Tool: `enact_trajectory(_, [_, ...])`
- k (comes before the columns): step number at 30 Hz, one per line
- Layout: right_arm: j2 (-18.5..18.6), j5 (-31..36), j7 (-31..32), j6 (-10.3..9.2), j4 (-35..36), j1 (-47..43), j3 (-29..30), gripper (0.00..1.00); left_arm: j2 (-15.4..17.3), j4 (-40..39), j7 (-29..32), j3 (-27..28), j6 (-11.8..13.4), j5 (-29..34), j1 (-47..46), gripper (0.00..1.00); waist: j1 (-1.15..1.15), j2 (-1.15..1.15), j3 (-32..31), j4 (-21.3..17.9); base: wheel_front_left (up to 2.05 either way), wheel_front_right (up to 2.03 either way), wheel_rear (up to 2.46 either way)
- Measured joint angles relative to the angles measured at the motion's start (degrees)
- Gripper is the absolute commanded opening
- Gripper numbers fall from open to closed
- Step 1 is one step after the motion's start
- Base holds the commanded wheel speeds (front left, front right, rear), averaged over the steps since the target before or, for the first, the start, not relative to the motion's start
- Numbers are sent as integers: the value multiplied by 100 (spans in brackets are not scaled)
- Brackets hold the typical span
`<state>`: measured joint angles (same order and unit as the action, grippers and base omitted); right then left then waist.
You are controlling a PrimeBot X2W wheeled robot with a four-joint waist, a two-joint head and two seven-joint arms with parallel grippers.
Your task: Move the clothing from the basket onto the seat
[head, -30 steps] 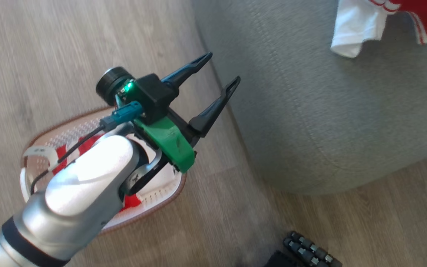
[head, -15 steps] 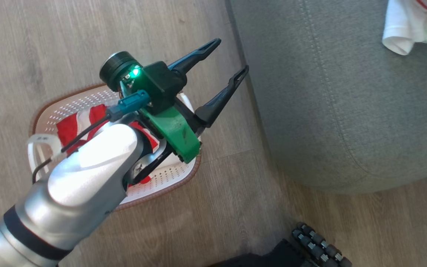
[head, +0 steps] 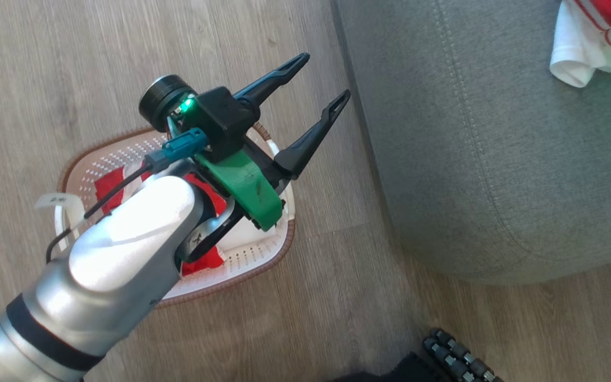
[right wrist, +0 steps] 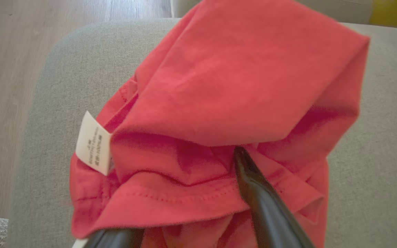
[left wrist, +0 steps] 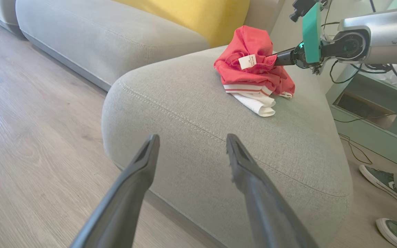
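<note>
Wooden floor (head: 72, 53) is carrying the basket (head: 255, 257); one red garment (head: 109, 185) is lying there below our spread left end effector (head: 324, 75). Our right end effector (right wrist: 177, 194) is standing spread in the other garment (right wrist: 236, 86) on the seat (head: 496, 159). We are judging it soft and light: pinch a raised fold.

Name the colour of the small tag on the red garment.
White with dark print; the small tag shows best in the right wrist view.
</note>
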<state>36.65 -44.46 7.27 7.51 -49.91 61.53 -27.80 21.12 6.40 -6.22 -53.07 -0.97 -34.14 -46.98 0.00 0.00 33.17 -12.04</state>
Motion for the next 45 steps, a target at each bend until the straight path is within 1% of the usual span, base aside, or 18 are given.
enact_trajectory(8, [69, -213, 397, 0, -55, 4, -365, 100, -32, 189, -207, 5, 49, -124, 90, 100, 0, 0, -480, -71, 0, 0, 0])
enact_trajectory(14, [205, -385, 668, 0, 155, -206, -622, 100, -4, 305, -358, 19, 120, -267, 519, 100, -1, 0, -999, -149, 0, 0, 0])
enact_trajectory(18, [401, -571, 504, -1, 393, -459, -612, 100, 5, 319, -458, 47, 209, -386, 766, 100, -1, 0, -1383, -181, 0, 0, 0])
enact_trajectory(23, [662, -633, 66, -1, 838, -694, -542, 100, 14, 321, -593, 183, 342, -505, 1065, 100, -1, 1, -1855, -141, 0, 0, 0])
enact_trajectory(29, [817, -638, -503, 0, 1371, -1165, -238, 100, 52, 316, -699, 367, 492, -606, 1362, 100, -1, 1, -2313, 61, 0, 0, 0])
enact_trajectory(32, [836, -593, -664, -1, 1529, -1378, -105, 100, 100, 304, -705, 443, 558, -654, 1469, 100, -1, 0, -2426, 162, 0, 0, 0])
enact_trajectory(34, [833, -483, -886, -1, 1762, -1695, 125, 100, 186, 300, -755, 608, 695, -699, 1649, 100, -1, 1, -2568, 317, 0, 0, 0])
enact_trajectory(36, [810, -398, -1035, -1, 1933, -1930, 336, 100, 229, 292, -756, 703, 754, -706, 1762, 100, -1, 1, -2651, 421, 0, 0, 0])
enact_trajectory(42, [575, 11, -1444, -1, 2444, -2894, 1201, 100, 250, 212, -801, 906, 861, -713, 2047, 100, -1, 1, -2823, 784, 0, 0, 0])
enact_trajectory(45, [247, 338, -1546, -1, 2822, -3452, 1706, 100, 312, 194, -805, 1084, 959, -712, 2215, 100, -1, 1, -2903, 951, 0, 0, 0])
